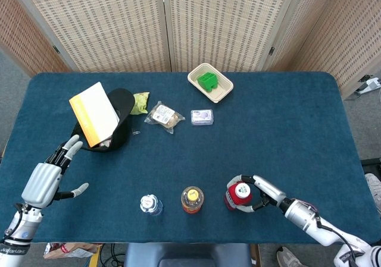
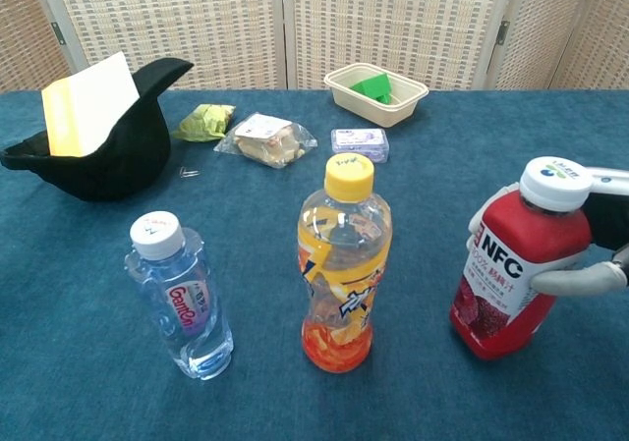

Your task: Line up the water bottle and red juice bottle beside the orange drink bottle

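Left hand (image 1: pixel 46 181), silver-grey, hangs over the left part of the blue cloth-covered worktop (image 1: pixel 286 118), well left of the orange drink bottle; its fingers (image 1: pixel 66 148) are spread apart and hold nothing.

Black cap (image 2: pixel 118 141) with a yellow-and-white card (image 2: pixel 88 102) tucked in it lies far back and left of the orange drink bottle. Behind that bottle, in a loose row, lie a crumpled green wrapper (image 2: pixel 204 120), a clear packet of snacks (image 2: pixel 265 138) and a small purple-printed pack (image 2: pixel 360 143). Further back stands a cream tray (image 2: pixel 346 85) containing a green block (image 2: pixel 371 86).

Clear plastic water bottle with white cap (image 2: pixel 180 299) stands upright to the left of the orange drink bottle, apart from it.

Orange drink bottle with yellow cap (image 2: pixel 343 264) stands upright near the front edge, mid-worktop.

Red juice bottle with white cap, marked NFC (image 2: pixel 516 259), is held to the right of the orange drink bottle, apart from it, base just above the worktop, leaning slightly. The three bottles form a rough row.

Right hand (image 1: pixel 257 191) is wrapped round the red juice bottle, fingers (image 2: pixel 580 280) closed against its side, gripping it.
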Action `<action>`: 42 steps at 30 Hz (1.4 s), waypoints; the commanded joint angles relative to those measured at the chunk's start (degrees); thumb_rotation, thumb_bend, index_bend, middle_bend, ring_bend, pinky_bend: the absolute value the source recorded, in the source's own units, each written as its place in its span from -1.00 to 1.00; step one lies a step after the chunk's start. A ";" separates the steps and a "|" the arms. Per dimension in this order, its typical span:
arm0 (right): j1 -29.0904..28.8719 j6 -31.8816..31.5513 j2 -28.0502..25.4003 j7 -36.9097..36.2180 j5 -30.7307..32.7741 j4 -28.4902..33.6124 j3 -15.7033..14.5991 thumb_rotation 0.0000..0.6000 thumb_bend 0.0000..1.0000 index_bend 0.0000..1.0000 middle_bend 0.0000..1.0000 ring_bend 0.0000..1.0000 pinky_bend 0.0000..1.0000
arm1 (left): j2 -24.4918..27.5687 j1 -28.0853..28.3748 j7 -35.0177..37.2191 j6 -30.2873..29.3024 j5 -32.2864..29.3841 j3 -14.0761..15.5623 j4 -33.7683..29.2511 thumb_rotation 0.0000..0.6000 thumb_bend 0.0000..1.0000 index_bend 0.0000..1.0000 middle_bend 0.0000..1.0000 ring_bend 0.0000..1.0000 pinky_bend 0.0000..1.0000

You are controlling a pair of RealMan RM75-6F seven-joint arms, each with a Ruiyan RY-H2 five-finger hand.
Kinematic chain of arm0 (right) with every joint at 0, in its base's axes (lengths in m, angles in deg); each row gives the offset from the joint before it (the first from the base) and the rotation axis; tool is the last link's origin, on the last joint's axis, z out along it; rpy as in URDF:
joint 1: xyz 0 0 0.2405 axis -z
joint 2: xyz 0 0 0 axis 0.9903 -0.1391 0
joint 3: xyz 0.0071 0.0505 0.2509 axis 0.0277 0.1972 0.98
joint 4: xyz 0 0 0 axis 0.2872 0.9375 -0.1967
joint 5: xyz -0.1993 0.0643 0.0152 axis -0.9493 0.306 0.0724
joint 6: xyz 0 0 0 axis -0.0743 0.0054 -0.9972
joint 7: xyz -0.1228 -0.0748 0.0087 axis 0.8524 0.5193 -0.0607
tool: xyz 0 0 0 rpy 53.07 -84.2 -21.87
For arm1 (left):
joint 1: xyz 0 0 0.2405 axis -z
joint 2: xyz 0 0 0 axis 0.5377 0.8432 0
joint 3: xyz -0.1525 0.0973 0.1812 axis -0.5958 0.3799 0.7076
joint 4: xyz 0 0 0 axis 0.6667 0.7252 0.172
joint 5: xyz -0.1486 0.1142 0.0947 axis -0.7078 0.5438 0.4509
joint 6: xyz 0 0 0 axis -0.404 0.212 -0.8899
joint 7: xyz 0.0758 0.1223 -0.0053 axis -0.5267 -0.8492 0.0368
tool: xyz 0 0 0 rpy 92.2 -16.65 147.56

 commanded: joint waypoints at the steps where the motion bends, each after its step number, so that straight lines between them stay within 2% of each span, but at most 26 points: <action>1: -0.02 -0.14 0.22 -0.41 0.00 -0.26 -0.35 1.00 -0.29 0.01 -0.21 -0.45 -0.53 | 0.01 -0.07 0.01 -0.03 -0.08 0.01 0.06 1.00 -0.68 -0.93 -0.98 -0.91 -0.54; 10: -0.17 -0.62 0.30 -0.79 -0.31 -0.87 -1.62 1.00 -0.38 -0.03 -0.30 -0.53 -0.53 | -0.31 0.05 0.13 0.15 0.00 -0.06 0.31 1.00 -0.68 -0.93 -0.98 -0.91 -0.54; 17: -0.31 -0.90 0.07 -0.94 -0.50 -0.89 -2.40 1.00 -0.50 -0.35 -0.48 -0.69 -0.56 | -0.59 0.16 0.13 0.40 -0.13 -0.11 0.53 1.00 -0.68 -0.93 -0.98 -0.91 -0.54; 24: -0.45 -1.32 -0.31 -0.87 -0.80 -0.82 -3.06 1.00 -0.53 -0.63 -0.64 -0.80 -0.63 | -0.68 0.13 0.34 0.19 -0.05 -0.20 0.75 1.00 -0.68 -0.93 -0.98 -0.91 -0.54; 29: -0.50 -2.20 -1.32 -0.49 -1.44 -0.16 -3.61 1.00 -0.57 -0.93 -0.86 -0.91 -0.70 | -0.59 0.02 0.57 -0.10 0.09 -0.23 0.78 1.00 -0.68 -0.93 -0.98 -0.91 -0.54; 32: -0.14 -3.77 -2.83 0.83 -1.66 0.82 -3.57 1.00 -0.58 -1.00 -0.95 -0.95 -0.74 | -0.38 0.00 0.58 -0.20 0.07 -0.32 0.73 1.00 -0.68 -0.93 -0.98 -0.91 -0.54; 39: 2.53 -10.03 -8.45 6.90 -1.30 5.62 -2.86 1.00 -0.58 -1.00 -0.92 -0.96 -0.77 | -0.10 -0.06 0.43 -0.31 -0.46 -0.64 1.21 1.00 -0.68 -0.93 -0.98 -0.91 -0.54; 42: 4.11 -12.44 -10.36 10.41 -0.39 7.45 -2.18 1.00 -0.47 -0.99 -0.83 -0.96 -0.77 | -0.26 -0.08 -0.56 -0.03 -0.87 -0.62 1.73 1.00 -0.68 -0.93 -0.98 -0.91 -0.54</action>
